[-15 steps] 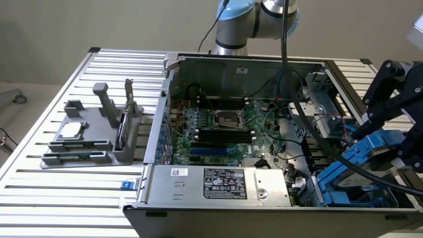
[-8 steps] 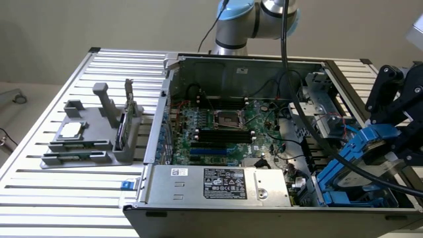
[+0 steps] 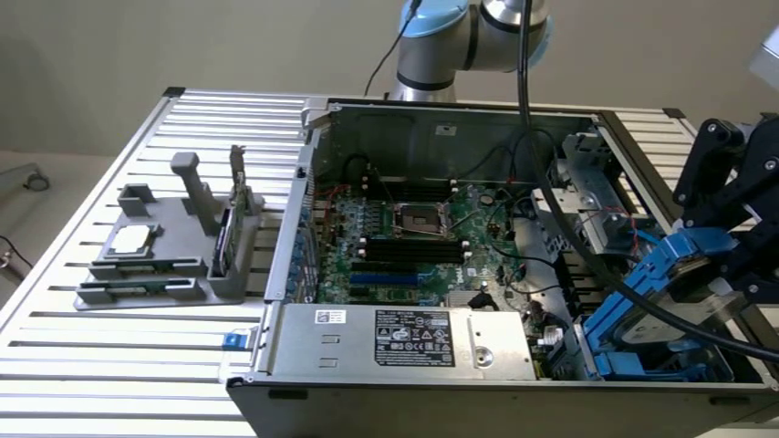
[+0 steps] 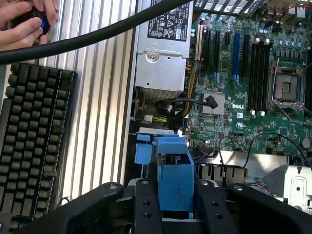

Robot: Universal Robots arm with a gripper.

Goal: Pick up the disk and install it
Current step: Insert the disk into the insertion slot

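Disk [image 3: 645, 287] [image 4: 173, 175], seen mostly as its blue plastic carrier, sits clamped in the gripper [image 3: 718, 265] [image 4: 175, 207]. In the wrist view the black fingers [image 4: 146, 209] press on either side of the blue frame, so the pincer is narrow and holding it. In the exterior view the disk hangs tilted over the corner of the open computer case [image 3: 451, 114] on the exterior view's right, just beside the power supply [image 3: 402, 338] [image 4: 161, 68]. Whether it touches the case I cannot tell. The motherboard [image 3: 414, 246] [image 4: 243, 97] lies bare on the case floor. A thick black cable [image 3: 526, 73] [image 4: 97, 39] runs down from the arm to the gripper. The case rests on a slatted metal table [image 3: 232, 119] [image 4: 102, 122]. A grey rack [image 3: 159, 265] stands well apart on the exterior view's left. A black keyboard [image 4: 34, 141] lies on the table, and near it a person's hand [image 4: 24, 24] grips a small round knob.
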